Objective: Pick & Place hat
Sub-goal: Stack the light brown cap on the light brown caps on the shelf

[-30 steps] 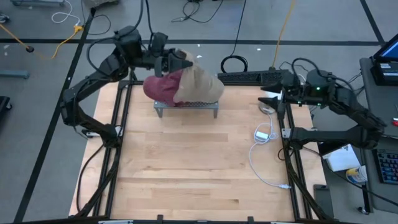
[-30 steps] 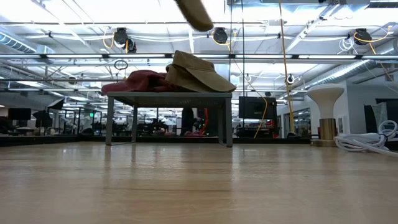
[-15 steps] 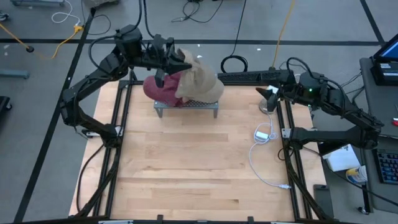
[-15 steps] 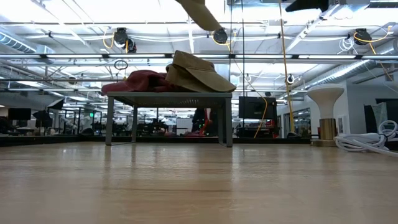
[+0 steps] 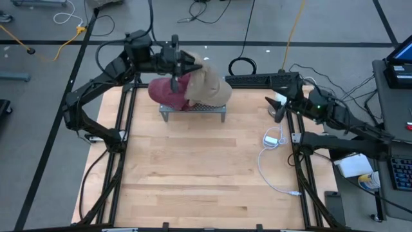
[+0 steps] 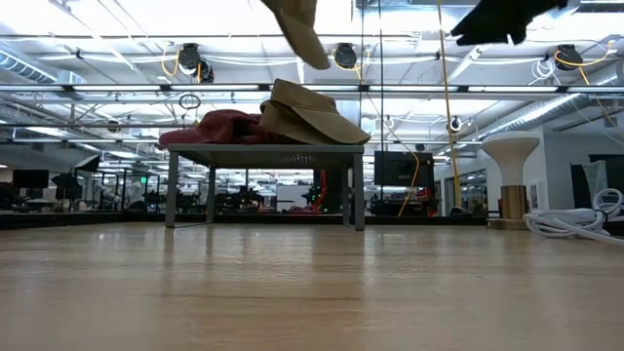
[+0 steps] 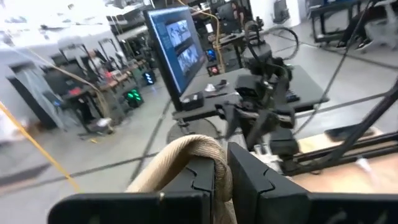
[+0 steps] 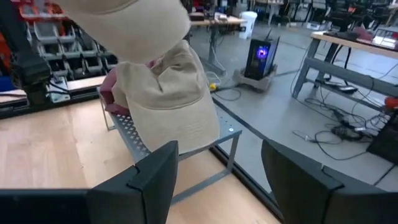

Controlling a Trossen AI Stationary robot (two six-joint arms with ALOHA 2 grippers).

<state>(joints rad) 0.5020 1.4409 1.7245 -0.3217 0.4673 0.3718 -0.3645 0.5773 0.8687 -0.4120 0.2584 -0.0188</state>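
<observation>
My left gripper (image 5: 187, 64) is over the far edge of the table, above a small metal stand (image 5: 193, 109), and is shut on a tan hat (image 6: 297, 27). This hat also shows in the right wrist view (image 8: 124, 25). A second tan hat (image 5: 209, 90) rests with its underside on the stand's top, its brim over the right end. A dark red hat (image 5: 166, 91) lies beside it on the left end. My right gripper (image 5: 278, 109) is open at the table's right edge, facing the stand, and touches nothing. My left gripper pinches a bunched fold of the tan hat's fabric (image 7: 193, 152) between its two fingers. The hat is lifted clear, above the stand and the two hats on it, and hangs below the fingers (image 6: 297, 27).
A white cable (image 5: 270, 138) lies coiled on the table's right part, next to a white round post (image 6: 510, 161). Black frame rails run along the left and right table edges. The wooden top nearer than the stand is bare.
My left gripper has moved a little toward the table's right with the tan hat, which now hangs somewhat lower over the stand. My right arm has swung toward the near-left, and its gripper has come down into the low view's top right.
</observation>
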